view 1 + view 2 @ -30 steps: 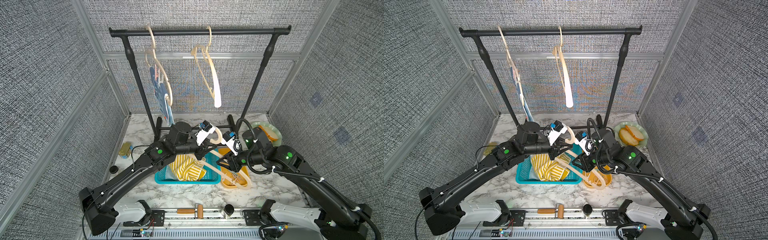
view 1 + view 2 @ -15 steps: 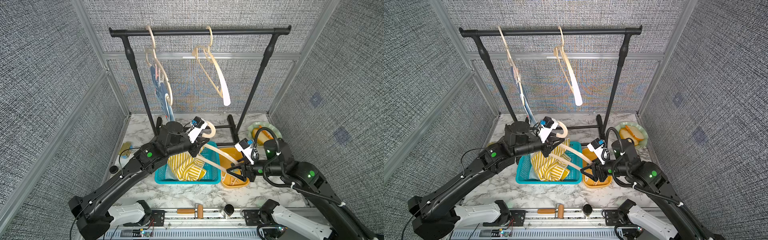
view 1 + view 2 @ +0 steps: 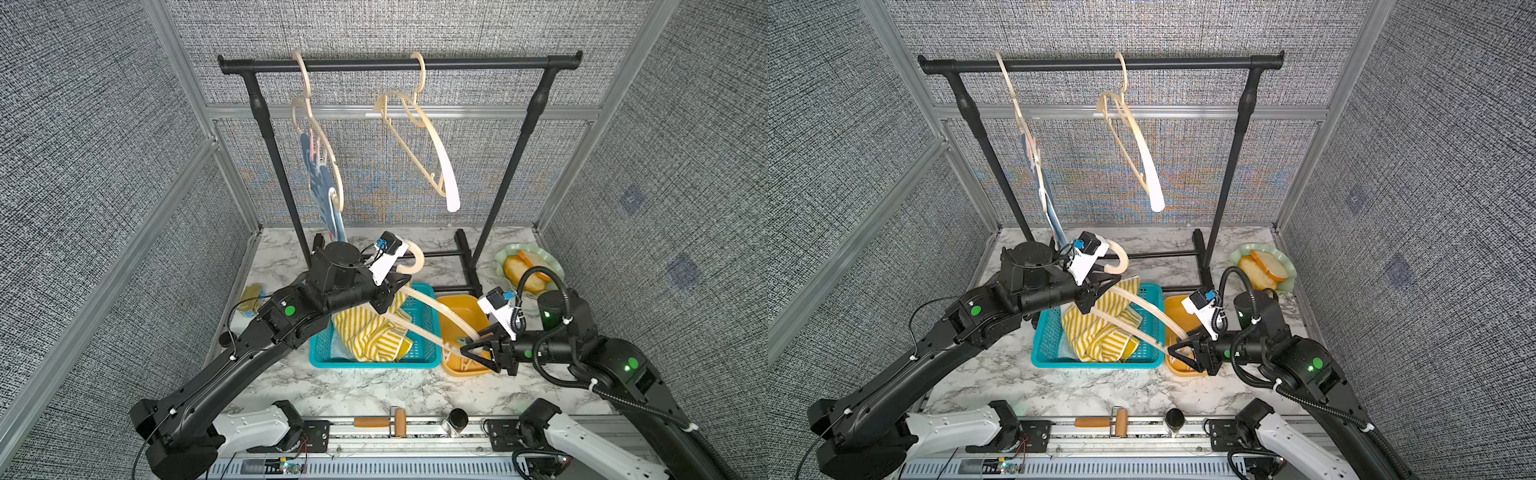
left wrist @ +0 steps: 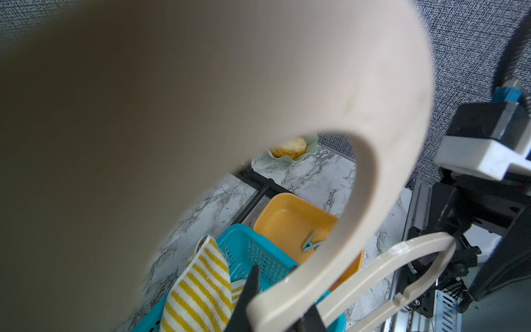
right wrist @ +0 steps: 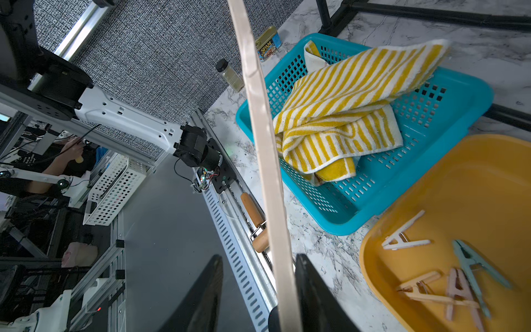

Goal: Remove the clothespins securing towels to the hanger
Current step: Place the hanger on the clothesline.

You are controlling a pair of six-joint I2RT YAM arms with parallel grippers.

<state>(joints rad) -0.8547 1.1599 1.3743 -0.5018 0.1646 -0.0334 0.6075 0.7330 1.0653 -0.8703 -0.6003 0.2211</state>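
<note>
Beige hanger (image 3: 457, 318) runs L-to-R: left gripper (image 3: 392, 293) clamped on neck, right gripper (image 3: 467, 347) jaws apart round far tip. Dark blue towel (image 3: 318, 178) hangs behind, nearer ur left one.

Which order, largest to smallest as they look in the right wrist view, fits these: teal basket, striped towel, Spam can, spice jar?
1. teal basket
2. striped towel
3. Spam can and spice jar: these look about alike, so they are not ranked.

Three hangers (image 3: 451, 191), two towels (image 3: 365, 336) showing plainly, four clothespins (image 5: 467, 258) lying in one orange tray (image 5: 474, 186), and one teal basket (image 3: 419, 357) beside it.
</note>
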